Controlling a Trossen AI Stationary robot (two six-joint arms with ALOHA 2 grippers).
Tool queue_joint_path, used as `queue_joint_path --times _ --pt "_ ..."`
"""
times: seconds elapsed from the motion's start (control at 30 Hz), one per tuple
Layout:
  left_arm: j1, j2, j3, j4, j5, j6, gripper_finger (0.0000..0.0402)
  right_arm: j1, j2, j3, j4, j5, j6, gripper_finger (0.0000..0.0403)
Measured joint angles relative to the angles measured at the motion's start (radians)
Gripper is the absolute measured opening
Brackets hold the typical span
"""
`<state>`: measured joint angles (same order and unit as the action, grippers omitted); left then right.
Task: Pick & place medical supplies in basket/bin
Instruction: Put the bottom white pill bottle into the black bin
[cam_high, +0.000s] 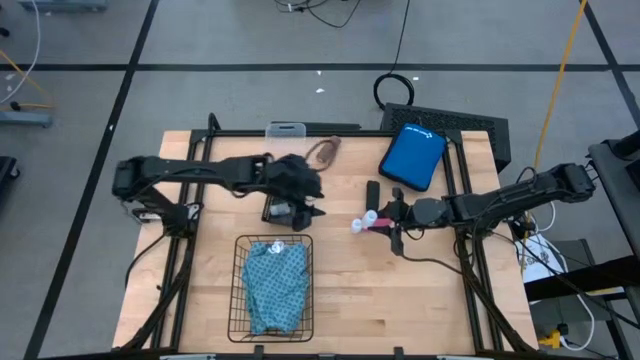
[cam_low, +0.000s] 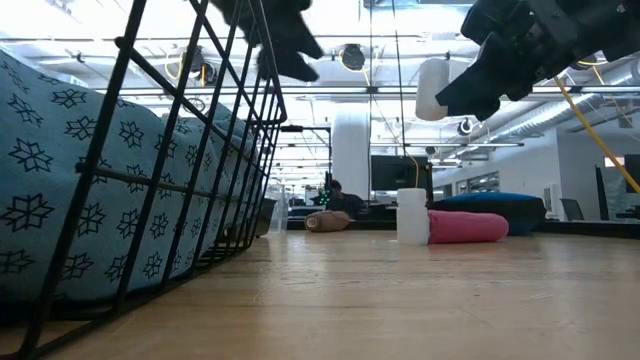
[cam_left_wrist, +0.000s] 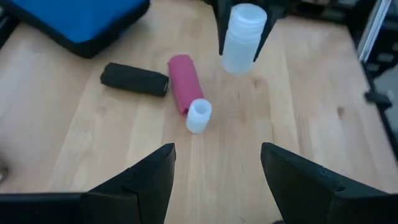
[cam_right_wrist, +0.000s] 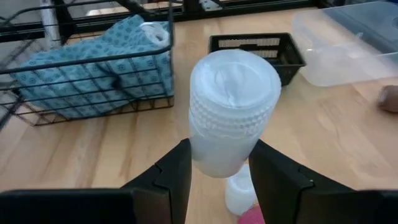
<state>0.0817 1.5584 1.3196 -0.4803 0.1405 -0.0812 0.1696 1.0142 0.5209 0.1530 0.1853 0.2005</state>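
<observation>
While your right gripper (cam_right_wrist: 217, 165) pinches a white-capped vial (cam_right_wrist: 231, 109) clear of the table, beside the pink roll (cam_left_wrist: 182, 81), the basket (cam_high: 240, 300) waits nearer the left arm with the teal cloth (cam_high: 277, 285) already inside. You are holding a light, rigid, smooth plastic bottle by its body below the cap; it looks liable to slip or pivot. A second vial (cam_left_wrist: 198, 115) stands touching the pink roll. Your left gripper (cam_left_wrist: 214, 171) hovers open, holding nothing.

A teal cloth (cam_high: 275, 285) is seen lying in the basket (cam_high: 240, 300) on the tabletop (cam_high: 400, 290). The left pincer (cam_high: 303, 215) is positioned above the table, beyond the basket. The right pincer (cam_high: 378, 224) is held beside a pink roll (cam_high: 372, 220).
</observation>
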Motion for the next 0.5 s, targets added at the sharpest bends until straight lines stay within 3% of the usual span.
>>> queue_joint_path --times 0.2,0.5 --pt "-0.018 0.155 0.241 -0.195 0.000 0.102 0.0246 0.000 0.000 0.000 0.000 -0.008 0.000 0.0135" --pt "-0.025 0.288 0.474 -0.262 0.032 0.136 0.0246 0.000 0.000 0.000 0.005 -0.007 0.004 0.0135"
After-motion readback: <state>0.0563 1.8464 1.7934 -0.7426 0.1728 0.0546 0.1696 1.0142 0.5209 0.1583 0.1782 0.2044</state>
